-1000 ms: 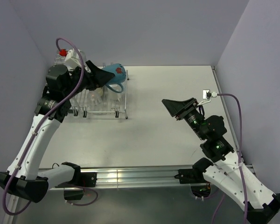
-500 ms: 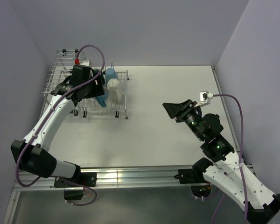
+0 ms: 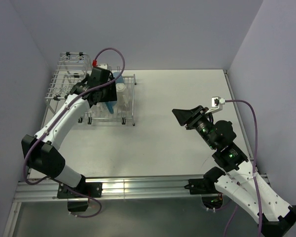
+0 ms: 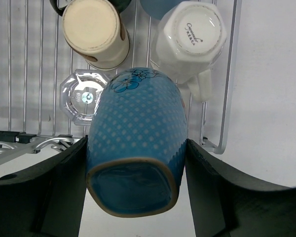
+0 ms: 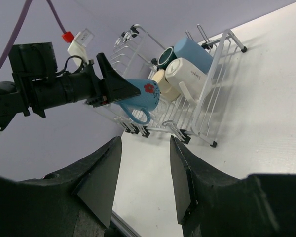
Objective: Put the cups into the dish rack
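The desk (image 3: 177,143) was a pale, matte white slab, closed in by walls (image 3: 153,34) on the far side and on both flanks. Directly on it stood the rack (image 3: 59,86), in the far left corner, with its taller basket end at the far left and its flat grid tray reaching rightward. The rack rested on short dark feet (image 3: 133,124) that touched the desk. Its right rim stopped a little short of the desk's middle, with bare desk just beside that rim. Along the near edge ran a metal rail (image 3: 138,185).
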Controlling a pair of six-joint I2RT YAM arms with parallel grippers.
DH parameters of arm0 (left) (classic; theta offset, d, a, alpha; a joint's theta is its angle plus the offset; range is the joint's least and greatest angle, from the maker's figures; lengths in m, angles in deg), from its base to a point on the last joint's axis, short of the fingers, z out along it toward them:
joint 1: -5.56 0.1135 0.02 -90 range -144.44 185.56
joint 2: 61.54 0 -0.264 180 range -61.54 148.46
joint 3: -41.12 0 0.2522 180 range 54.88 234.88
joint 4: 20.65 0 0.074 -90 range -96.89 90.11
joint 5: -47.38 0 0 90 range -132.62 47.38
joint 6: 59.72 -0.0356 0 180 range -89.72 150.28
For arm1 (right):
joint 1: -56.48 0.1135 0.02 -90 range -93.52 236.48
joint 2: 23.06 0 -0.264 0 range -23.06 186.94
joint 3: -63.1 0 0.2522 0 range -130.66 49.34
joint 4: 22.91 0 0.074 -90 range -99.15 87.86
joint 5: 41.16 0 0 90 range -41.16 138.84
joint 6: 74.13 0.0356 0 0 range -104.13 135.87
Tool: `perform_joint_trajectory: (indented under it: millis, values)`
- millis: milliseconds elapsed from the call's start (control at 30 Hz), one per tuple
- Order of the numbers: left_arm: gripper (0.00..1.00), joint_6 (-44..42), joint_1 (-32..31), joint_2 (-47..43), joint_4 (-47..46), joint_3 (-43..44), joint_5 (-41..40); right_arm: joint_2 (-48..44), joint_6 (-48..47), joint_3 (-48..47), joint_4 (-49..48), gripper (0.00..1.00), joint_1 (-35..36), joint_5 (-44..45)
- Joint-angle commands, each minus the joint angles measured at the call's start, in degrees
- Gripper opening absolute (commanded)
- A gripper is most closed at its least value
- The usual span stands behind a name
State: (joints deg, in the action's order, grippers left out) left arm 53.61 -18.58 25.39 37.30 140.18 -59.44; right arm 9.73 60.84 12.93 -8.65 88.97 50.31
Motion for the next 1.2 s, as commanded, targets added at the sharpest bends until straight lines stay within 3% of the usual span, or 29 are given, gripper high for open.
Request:
perform_joint_trajectory:
  millis: [0, 1167]
  values:
    - [0.0, -1.1, -1.2, 0.8, -2.0, 4.6, -3.7, -0.6, -1.6, -2.6, -0.9, 0.51, 0.1, 0.7]
    - [0.0, -2.5, -2.0, 12.8, -2.0, 6.2, -3.6, -1.5, -2.9, -0.8, 0.9, 0.52, 0.1, 1.7]
